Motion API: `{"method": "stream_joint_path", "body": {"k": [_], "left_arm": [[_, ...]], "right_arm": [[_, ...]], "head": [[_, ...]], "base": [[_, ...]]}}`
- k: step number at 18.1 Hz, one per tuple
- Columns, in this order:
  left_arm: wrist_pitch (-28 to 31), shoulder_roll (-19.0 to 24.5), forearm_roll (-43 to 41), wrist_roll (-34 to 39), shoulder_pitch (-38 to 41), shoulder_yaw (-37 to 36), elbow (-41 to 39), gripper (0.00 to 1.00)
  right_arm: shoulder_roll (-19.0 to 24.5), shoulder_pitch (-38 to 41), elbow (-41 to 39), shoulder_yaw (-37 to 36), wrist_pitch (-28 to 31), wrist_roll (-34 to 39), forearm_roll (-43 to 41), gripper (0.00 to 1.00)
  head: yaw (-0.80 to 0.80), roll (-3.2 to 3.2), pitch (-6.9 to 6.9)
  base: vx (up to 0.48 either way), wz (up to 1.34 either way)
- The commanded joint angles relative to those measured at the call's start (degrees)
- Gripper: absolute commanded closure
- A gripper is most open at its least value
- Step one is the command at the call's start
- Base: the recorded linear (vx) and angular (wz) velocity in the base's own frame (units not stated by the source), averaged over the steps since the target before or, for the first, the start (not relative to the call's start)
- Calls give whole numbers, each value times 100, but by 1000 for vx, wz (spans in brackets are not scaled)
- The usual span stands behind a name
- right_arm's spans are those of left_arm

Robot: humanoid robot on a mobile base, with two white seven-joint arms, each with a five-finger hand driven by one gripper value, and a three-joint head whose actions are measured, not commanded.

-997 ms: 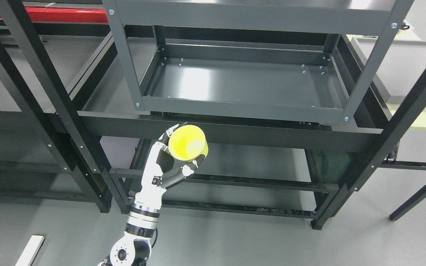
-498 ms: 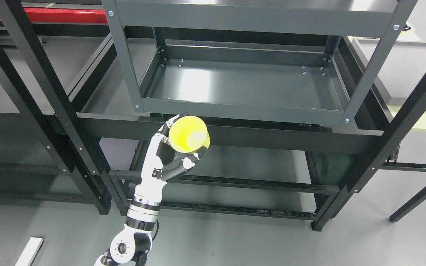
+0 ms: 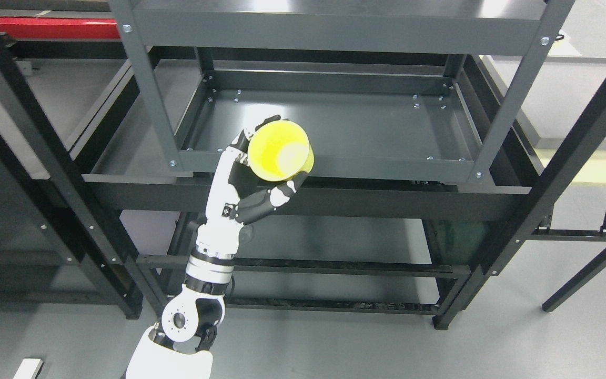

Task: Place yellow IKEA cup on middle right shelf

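At the front rail of the grey shelf (image 3: 334, 118), toward its 7 o'clock corner, the left hand (image 3: 253, 176) is clamped on the yellow cup (image 3: 280, 151). The cup's open mouth faces the camera, its body overlapping the rail; fingers (image 3: 276, 196) wrap beneath it.

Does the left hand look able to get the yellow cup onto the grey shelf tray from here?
Probably yes. The left hand grips the yellow cup at the front lip of the grey shelf tray, which lies bare, with no post crossing its path.
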Motion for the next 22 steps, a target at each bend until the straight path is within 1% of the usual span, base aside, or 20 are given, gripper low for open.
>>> {"method": "stream_joint_path", "body": {"k": [1, 6, 9, 13, 17, 20, 22], "left_arm": [[44, 100, 0, 16, -831, -398, -438, 100], [157, 100, -18, 60, -1684, -451, -579, 100], [587, 100, -18, 200, -2158, -416, -571, 100], [1176, 100, -9, 1148, -2668, -451, -535, 100], [1721, 100, 166, 1772, -3380, -696, -343, 100], [2187, 100, 587, 2309, -3723, -811, 87, 100], [2485, 100, 1078, 2494, -3978, -802, 421, 100]], "right_arm": [[-100, 62, 0, 97, -1, -1230, -141, 1], [-100, 62, 0, 97, -1, -1230, -141, 1], [-100, 62, 0, 97, -1, -1230, -141, 1], [-100, 62, 0, 97, -1, -1230, -141, 1], [-100, 62, 8, 97, -1, -1230, -141, 1], [-100, 62, 0, 97, -1, -1230, -141, 1], [-100, 62, 0, 97, -1, -1230, -141, 1]], "head": [[0, 0, 0], [0, 0, 0], [0, 0, 0], [0, 0, 0], [0, 0, -2], [0, 0, -1], [0, 0, -2]], "base": [[94, -172], [112, -138], [137, -25], [149, 5], [133, 82], [104, 106], [86, 73]]}}
